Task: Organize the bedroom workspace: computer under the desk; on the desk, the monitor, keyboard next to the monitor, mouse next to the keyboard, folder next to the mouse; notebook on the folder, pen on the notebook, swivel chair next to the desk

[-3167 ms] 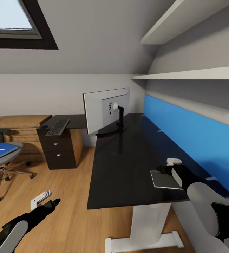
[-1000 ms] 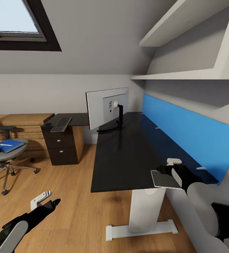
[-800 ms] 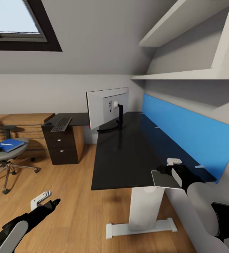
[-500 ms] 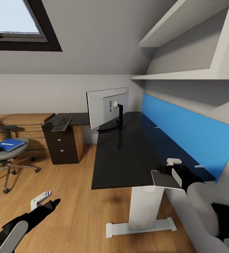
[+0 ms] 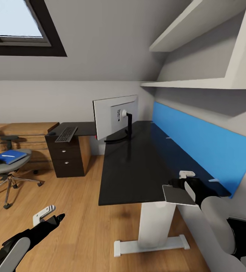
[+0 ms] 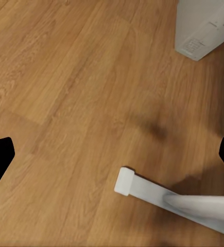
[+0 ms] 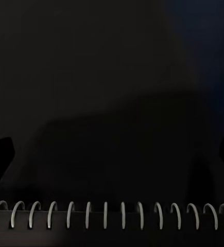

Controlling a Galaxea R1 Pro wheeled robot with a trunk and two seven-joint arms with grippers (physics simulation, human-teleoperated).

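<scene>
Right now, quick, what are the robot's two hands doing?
Left gripper: open, holding nothing, hanging over the wooden floor.
Right gripper: open, just above the notebook, at the desk's near edge.

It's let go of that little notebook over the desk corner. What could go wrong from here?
1. The grey spiral-bound notebook juts past the black desk's front edge under the open right tool; already released, it might tip to the floor.
2. The blue folder it belongs on lies on the grey swivel chair, so having set it down here may mean restacking.
</scene>
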